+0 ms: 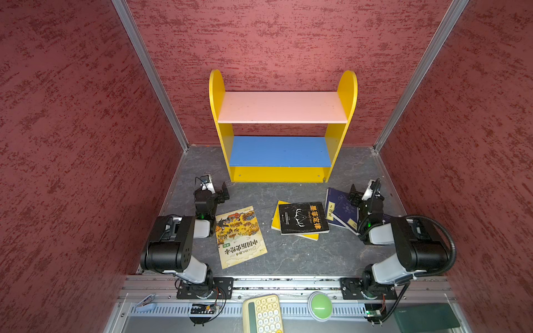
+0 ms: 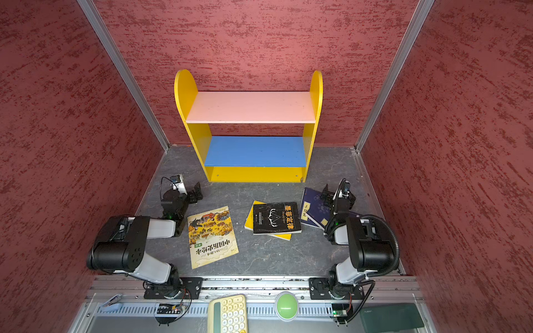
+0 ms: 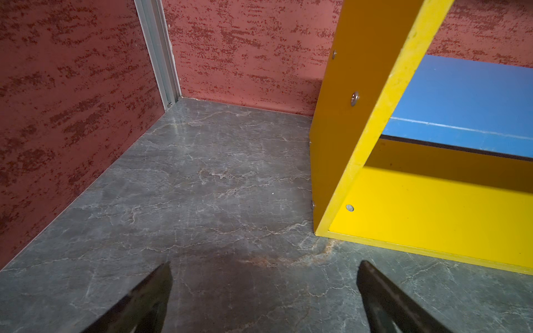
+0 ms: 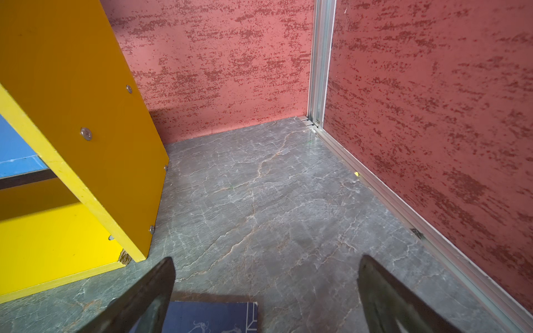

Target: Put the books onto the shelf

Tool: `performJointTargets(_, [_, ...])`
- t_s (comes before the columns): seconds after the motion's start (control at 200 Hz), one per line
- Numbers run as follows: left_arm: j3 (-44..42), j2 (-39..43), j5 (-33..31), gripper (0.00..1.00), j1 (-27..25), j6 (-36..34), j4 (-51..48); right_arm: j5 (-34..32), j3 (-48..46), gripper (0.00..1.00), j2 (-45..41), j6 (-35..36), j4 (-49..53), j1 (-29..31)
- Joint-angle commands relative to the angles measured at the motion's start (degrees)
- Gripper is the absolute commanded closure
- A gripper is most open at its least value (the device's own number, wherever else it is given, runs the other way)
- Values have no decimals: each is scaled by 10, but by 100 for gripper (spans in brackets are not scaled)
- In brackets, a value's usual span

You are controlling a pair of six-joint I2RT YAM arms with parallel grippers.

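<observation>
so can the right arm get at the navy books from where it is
Probably yes: the right gripper is open just over the navy books, with nothing on top of them. They lie flat on the floor, so catching an edge may be fiddly.

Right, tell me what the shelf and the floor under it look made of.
The shelf looks like painted pressed-wood board: matte yellow coat, screw heads through the side, a chipped corner showing crumbly brown core. The floor is a smooth grey marble-patterned sheet with faint sheen, possibly laminate or vinyl rather than stone.
</observation>
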State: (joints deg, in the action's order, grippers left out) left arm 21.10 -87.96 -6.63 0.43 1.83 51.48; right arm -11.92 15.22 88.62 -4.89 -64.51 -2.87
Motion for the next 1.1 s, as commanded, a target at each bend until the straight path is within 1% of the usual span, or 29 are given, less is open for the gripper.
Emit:
performJointTargets(0.0, [-1, -1, -2, 0, 0, -6, 15, 9, 3, 1, -3, 10, -24, 2])
performJointTargets(0.511, [0, 1, 2, 1, -3, -9, 13, 10, 1, 1, -5, 10, -27, 2])
performJointTargets(0.571, [7, 16, -8, 1, -8, -13, -14, 20, 7, 1, -19, 14, -4, 2])
performJointTargets(0.601, [3, 20, -11, 1, -10, -16, -7, 28, 13, 1, -33, 17, 18, 2])
performJointTargets(0.626, [3, 27, -26, 1, -15, -17, -8, 32, 20, 1, -46, 19, 39, 2])
performJointTargets(0.666, [5, 45, -43, 1, -23, -19, -29, 33, 32, 1, -74, 20, 82, 2])
performJointTargets(0.726, [11, 76, -43, 1, -30, -29, -64, 41, 48, 1, -105, 22, 134, 2])
performJointTargets(0.787, [18, 109, -43, 1, -39, -40, -101, 65, 61, 1, -140, 26, 177, 2])
performJointTargets(0.852, [30, 148, -48, 1, -54, -41, -153, 84, 75, 1, -172, -3, 226, 2])
performJointTargets(0.927, [54, 196, -52, 1, -64, 6, -253, 104, 97, 1, -210, -47, 298, 2])
performJointTargets(1.017, [99, 250, -57, 1, -73, 99, -405, 119, 126, 1, -254, -115, 393, 3])
performJointTargets(1.097, [132, 290, -52, 1, -89, 180, -512, 154, 146, 1, -283, -172, 453, 3])
